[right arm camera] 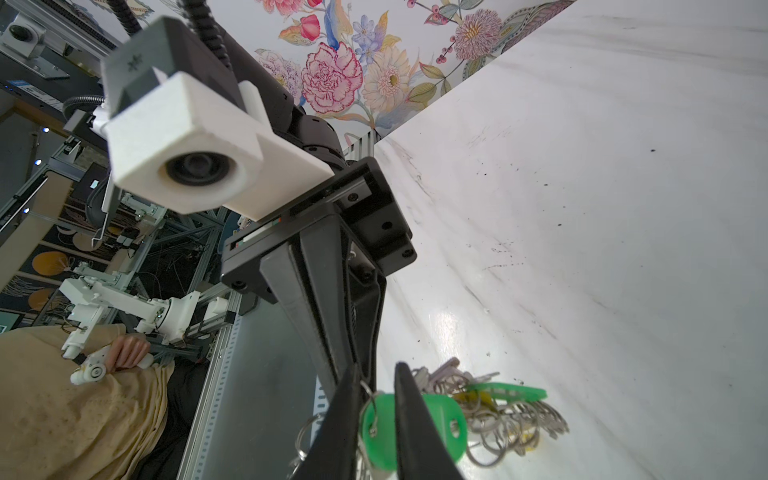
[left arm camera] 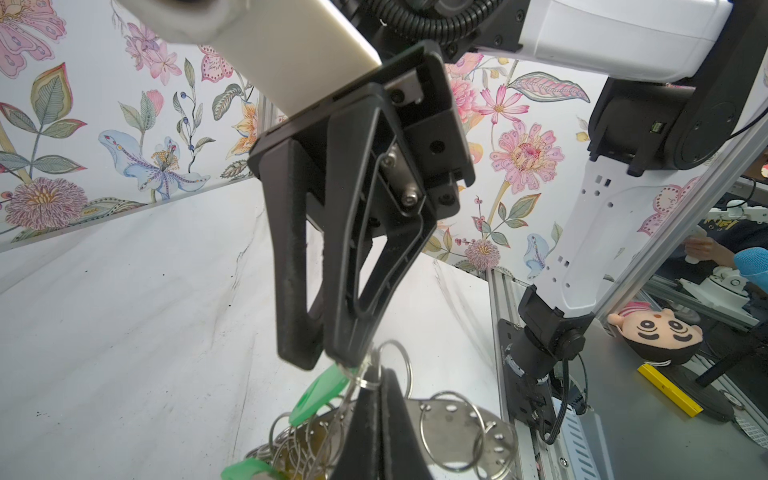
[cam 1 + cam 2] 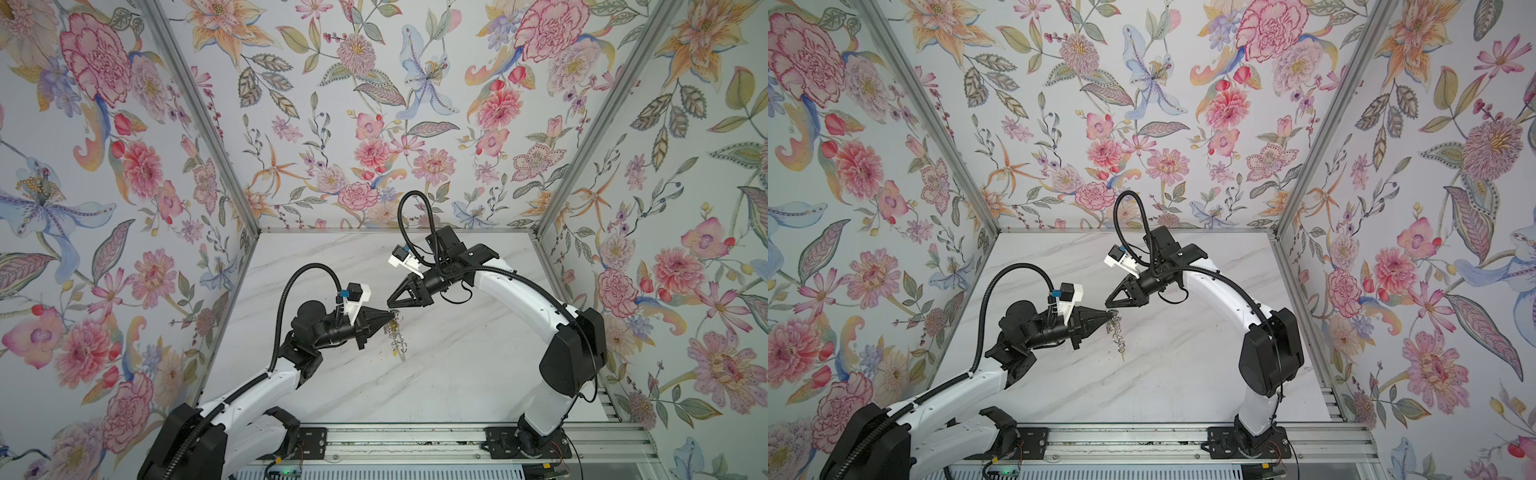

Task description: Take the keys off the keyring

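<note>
In both top views the keyring [image 3: 397,336] [image 3: 1118,336] hangs above the table from my left gripper [image 3: 390,318] [image 3: 1109,319]. In the left wrist view that gripper [image 2: 380,386] is shut on the rim of the grey perforated plate [image 2: 453,432], among its wire rings. A green-tagged key [image 2: 320,392] hangs just under my right gripper [image 2: 324,359]. In the right wrist view my right gripper [image 1: 377,368] stands narrowly open. The ring end of that green tag [image 1: 436,419] sits in the gap. More keys [image 1: 440,372] and another green tag [image 1: 507,392] dangle beyond.
A white marble table [image 3: 457,353] with dark specks lies below. Floral walls close it in on three sides, and an aluminium rail [image 3: 415,440] runs along the front. The two grippers [image 3: 388,301] meet tip to tip near the table's middle. A plush head [image 2: 656,332] lies outside the frame.
</note>
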`<state>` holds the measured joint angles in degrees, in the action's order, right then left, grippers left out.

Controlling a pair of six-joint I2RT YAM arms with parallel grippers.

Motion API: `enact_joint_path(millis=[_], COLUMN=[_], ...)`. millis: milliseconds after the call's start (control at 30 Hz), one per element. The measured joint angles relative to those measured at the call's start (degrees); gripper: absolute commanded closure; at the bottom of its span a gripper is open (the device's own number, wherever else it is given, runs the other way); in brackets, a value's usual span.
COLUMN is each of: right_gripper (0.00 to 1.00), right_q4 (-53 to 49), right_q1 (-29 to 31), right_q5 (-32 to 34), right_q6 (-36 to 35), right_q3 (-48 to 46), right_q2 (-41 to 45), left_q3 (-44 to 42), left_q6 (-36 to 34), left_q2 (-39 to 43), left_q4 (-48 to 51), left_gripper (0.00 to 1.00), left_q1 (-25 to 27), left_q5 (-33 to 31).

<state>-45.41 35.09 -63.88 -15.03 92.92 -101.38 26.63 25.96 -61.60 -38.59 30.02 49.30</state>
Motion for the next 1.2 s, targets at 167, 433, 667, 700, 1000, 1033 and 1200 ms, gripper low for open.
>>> enact_joint_path(millis=[167, 433, 667, 700, 1000, 1033, 1200], right_gripper=[0.81, 0.77, 0.76, 0.77, 1.0, 1.0, 1.0], right_q4=[0.0, 0.0, 0.0, 0.0, -0.1, 0.0, 0.2], right_q1=[0.0, 0.2, 0.5, 0.5, 0.6, 0.6, 0.3], right_q5=[-0.4, -0.6, -0.8, -0.8, -1.9, -1.9, -1.9], right_q6=[0.0, 0.0, 0.0, 0.0, -0.4, -0.4, -0.4], right_q3=[0.0, 0.0, -1.0, -1.1, -1.3, -1.4, -2.1], right_q2=[0.0, 0.0, 0.0, 0.0, 0.1, 0.2, 0.8], left_q3=[0.0, 0.0, 0.5, 0.5, 0.6, 0.6, 0.6], left_q6=[-0.2, -1.1, -1.1, -1.1, -1.5, -1.5, -1.5], left_q2=[0.0, 0.0, 0.0, 0.0, 0.0, 0.0, 0.0], left_q4=[0.0, 0.4, 1.1, 1.3, 2.6, 2.6, 2.6], left_gripper=[1.0, 1.0, 1.0, 1.0, 1.0, 1.0, 1.0], left_q1=[0.0, 0.0, 0.0, 0.0, -0.1, -0.1, -0.4], left_q5=[0.0, 0.0, 0.0, 0.0, -0.2, -0.1, 0.0])
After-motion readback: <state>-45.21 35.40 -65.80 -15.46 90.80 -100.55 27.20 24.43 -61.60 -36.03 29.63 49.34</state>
